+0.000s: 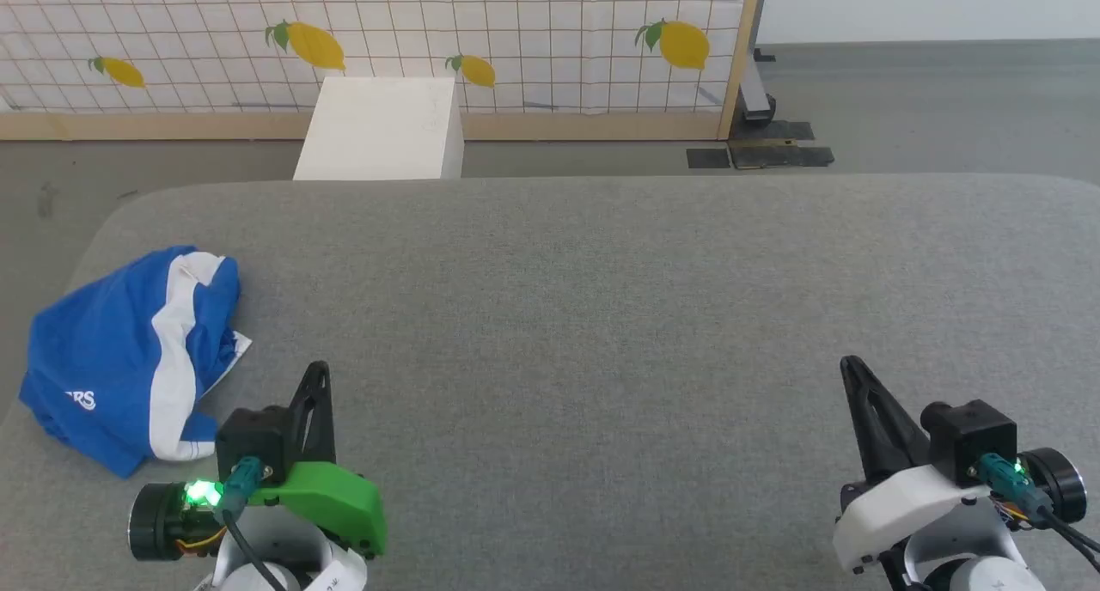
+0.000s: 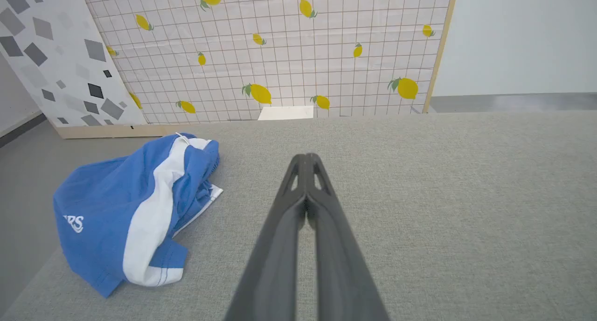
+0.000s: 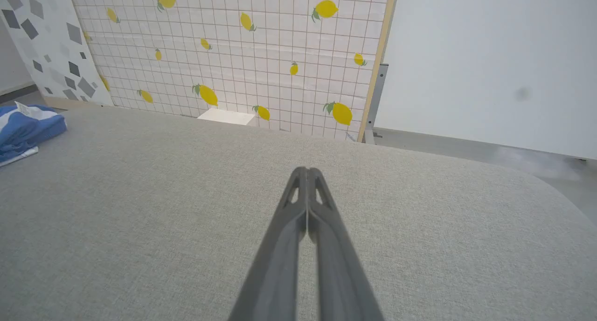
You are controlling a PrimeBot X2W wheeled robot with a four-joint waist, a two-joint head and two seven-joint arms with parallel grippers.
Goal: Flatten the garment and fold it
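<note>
The shorts (image 1: pixel 129 359) lie crumpled in a heap at the 9 o'clock edge of the grey worktop (image 1: pixel 601 299). They are blue, with a white stripe running down the bundle and the white letters "RS" low on its left side. A white flap pokes out at the heap's 3 o'clock. The left pincer (image 1: pixel 320 369) is just beside the heap, at its 4 o'clock and apart from the cloth, its two dark fingers pressed tip to tip, clenched on nothing. Beyond the worktop, at about 11 o'clock, a white box (image 1: pixel 382 127) stands on the floor against a tiled screen (image 1: pixel 533 24) printed with lemons. The right pincer (image 1: pixel 849 364) is well apart from the shorts, at the worktop's 4 o'clock, likewise clenched and empty.
</note>
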